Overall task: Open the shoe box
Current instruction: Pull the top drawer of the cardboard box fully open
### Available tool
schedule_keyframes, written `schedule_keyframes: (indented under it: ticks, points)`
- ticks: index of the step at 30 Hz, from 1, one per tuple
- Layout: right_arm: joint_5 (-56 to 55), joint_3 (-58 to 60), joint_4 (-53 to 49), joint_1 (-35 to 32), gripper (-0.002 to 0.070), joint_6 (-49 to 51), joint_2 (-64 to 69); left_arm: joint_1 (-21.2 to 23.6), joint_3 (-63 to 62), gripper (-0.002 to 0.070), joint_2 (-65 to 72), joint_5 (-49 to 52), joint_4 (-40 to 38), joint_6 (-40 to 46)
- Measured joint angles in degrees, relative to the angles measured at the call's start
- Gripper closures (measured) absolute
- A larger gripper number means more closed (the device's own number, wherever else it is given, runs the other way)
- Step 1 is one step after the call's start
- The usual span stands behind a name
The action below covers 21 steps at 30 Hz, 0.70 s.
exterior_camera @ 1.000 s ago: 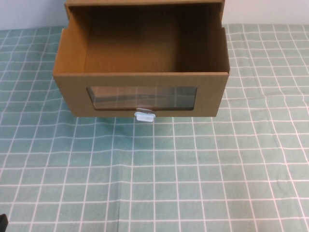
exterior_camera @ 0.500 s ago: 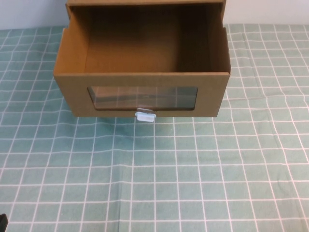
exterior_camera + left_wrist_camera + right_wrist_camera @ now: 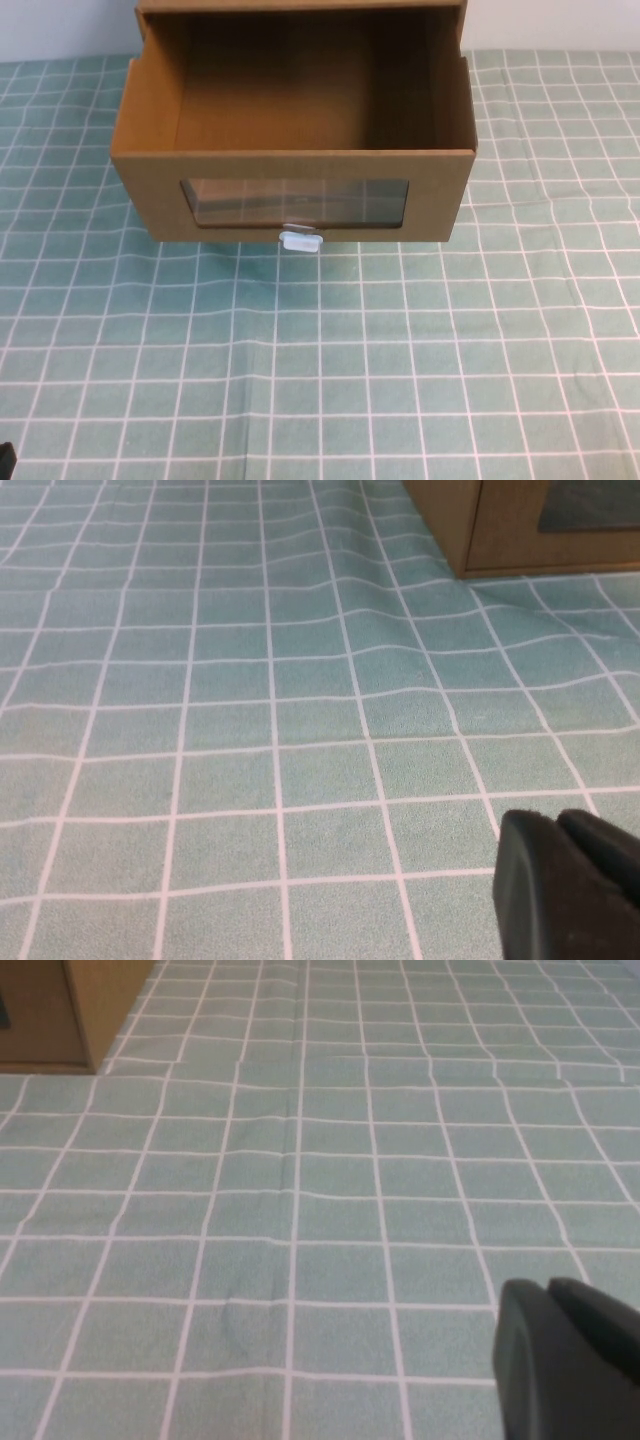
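Note:
A brown cardboard shoe box (image 3: 290, 130) stands at the back of the table, its drawer pulled out toward me and empty inside. The drawer front has a clear window (image 3: 295, 201) and a small white pull tab (image 3: 301, 240) at its lower edge. My left gripper (image 3: 560, 825) is shut with nothing in it, low over the cloth and well away from the box corner (image 3: 500, 530). My right gripper (image 3: 550, 1295) is also shut and empty, far from the box corner (image 3: 80, 1010). Only the tip of the left gripper shows in the high view.
A green cloth with a white grid (image 3: 320, 350) covers the table, with slight wrinkles beside the box. A white wall stands behind the box. A dark bit of the left arm (image 3: 5, 460) shows at the front left corner.

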Motion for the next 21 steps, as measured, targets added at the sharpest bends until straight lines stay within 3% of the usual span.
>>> schedule_keyframes:
  ticks: [21]
  points:
    - [0.0,0.0,0.6,0.3,0.0689,0.0,0.0,0.0,0.0,0.068,0.0,0.0,0.0,0.0]
